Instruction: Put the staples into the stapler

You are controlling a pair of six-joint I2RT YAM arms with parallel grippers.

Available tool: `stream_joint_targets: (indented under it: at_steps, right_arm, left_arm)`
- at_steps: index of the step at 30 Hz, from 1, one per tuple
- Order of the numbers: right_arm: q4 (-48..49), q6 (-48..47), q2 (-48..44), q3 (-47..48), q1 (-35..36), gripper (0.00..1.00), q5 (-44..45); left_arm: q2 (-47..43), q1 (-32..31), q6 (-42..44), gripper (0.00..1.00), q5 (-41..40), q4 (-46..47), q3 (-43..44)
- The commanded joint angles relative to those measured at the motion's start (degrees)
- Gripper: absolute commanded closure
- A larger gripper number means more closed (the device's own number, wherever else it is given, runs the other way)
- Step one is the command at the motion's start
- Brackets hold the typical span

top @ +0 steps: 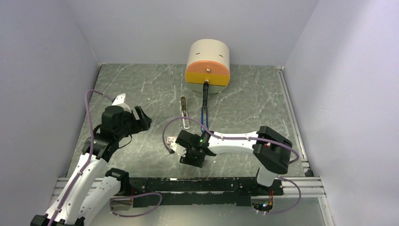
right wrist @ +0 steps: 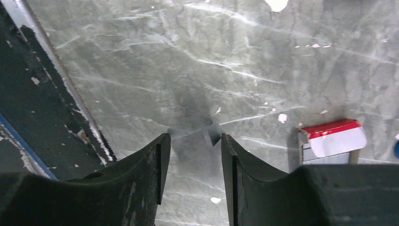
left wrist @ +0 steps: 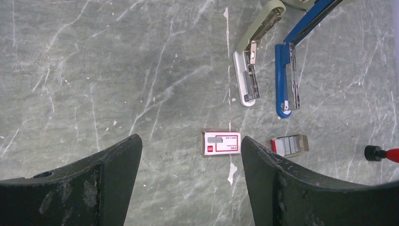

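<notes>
1. Presently, table (top: pixel 141 89): grey marbled slab between pale walls.
2. Staplers (top: pixel 203 110) (left wrist: pixel 287 75): two, swung open near the table's centre. A blue one and a beige one lie apart on the slab, the beige at the blue's 9 o'clock, both running toward 12 o'clock.
3. Staples (left wrist: pixel 292 143): grey ribbed block resting in a small open tray (left wrist: pixel 275 145) with a red end. The tray is flat on the table at 6 o'clock of the blue stapler.
4. Red-and-white box (left wrist: pixel 221 143) (top: pixel 171 140): lying flat, near the tray at its 9 o'clock.
5. Left gripper (top: pixel 143 117) (left wrist: pixel 190 141): at the table's 9 o'clock, raised above the slab, jaws spread wide and empty.
6. Right gripper (top: pixel 193 161) (right wrist: pixel 195 136): at 6 o'clock of the staplers, pointing down, the tray just at its 1 o'clock. Jaws stand part-way apart. A blurred grey patch spans the gap at the tips, and I cannot tell whether it is something pinched or only shadow.
7. Cylinder (top: pixel 207 56): beige drum with an orange face, at the table's 12 o'clock.
</notes>
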Motion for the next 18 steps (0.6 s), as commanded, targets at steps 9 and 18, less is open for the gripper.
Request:
stream_joint_targets:
  at_steps: [9, 18]
  right_arm:
    - [0.9, -2.9, 4.5, 3.3, -3.0, 0.5, 3.2]
    - [2.4, 1.6, 5.5, 5.5, -4.3, 0.61, 3.8]
  left_arm:
    - [-1.4, -0.2, -0.4, 0.18, -1.4, 0.0, 1.0]
    - [-1.0, -0.2, -0.4, 0.18, -0.8, 0.3, 0.8]
